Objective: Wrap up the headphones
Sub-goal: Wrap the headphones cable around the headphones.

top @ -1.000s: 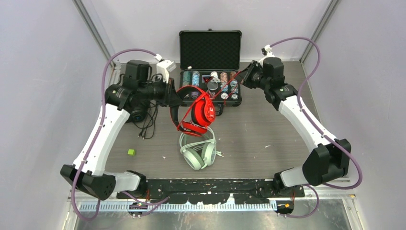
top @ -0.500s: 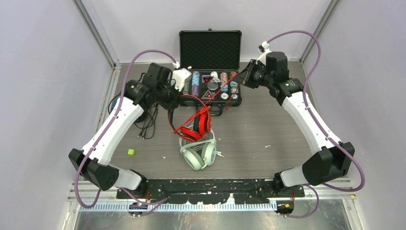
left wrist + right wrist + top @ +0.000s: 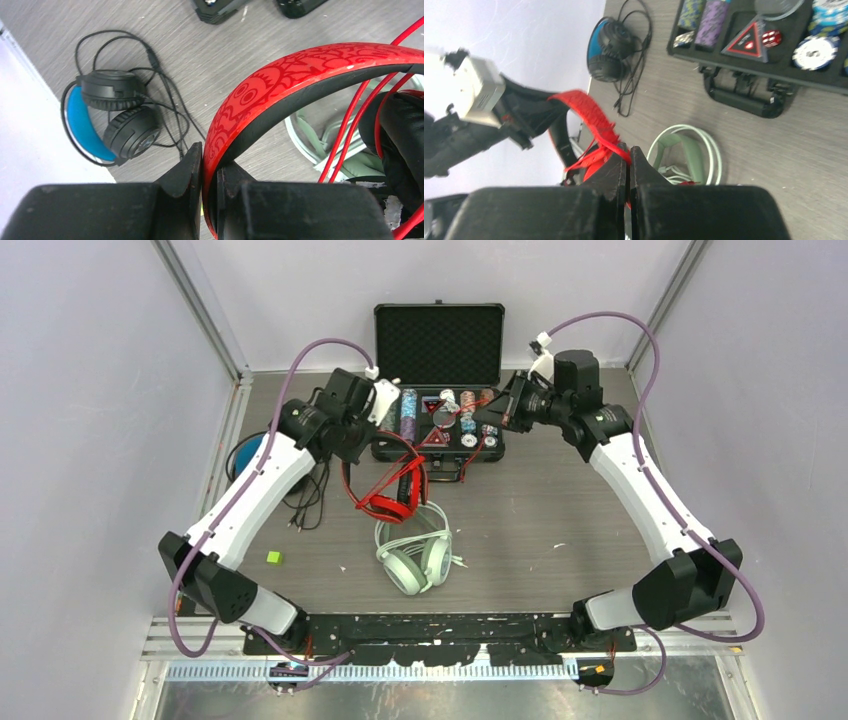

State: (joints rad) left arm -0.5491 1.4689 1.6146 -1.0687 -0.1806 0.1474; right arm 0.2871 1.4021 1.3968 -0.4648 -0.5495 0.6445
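My left gripper point(image 3: 362, 435) is shut on the headband of the glossy red headphones point(image 3: 395, 492) and holds them tilted above the table. In the left wrist view the patterned red headband point(image 3: 300, 70) runs between the left gripper's point(image 3: 209, 161) closed fingers. The red cable point(image 3: 445, 432) stretches from the headphones to my right gripper point(image 3: 492, 416), which is shut on it. In the right wrist view the right gripper point(image 3: 629, 152) pinches the cable. The mint-green headphones point(image 3: 415, 552) lie flat just below the red pair. The black headphones point(image 3: 250, 450) with blue lining lie at the left, partly under my left arm.
An open black case point(image 3: 438, 345) with poker chips stands at the back centre, behind both grippers. A small green cube point(image 3: 273, 557) lies at the front left. Loose black cable point(image 3: 165, 95) trails beside the black headphones. Walls enclose the table.
My left arm has dipped and turned its gripper, turning the red headphones edge-on and lower. My right gripper has shifted slightly left with the cable.
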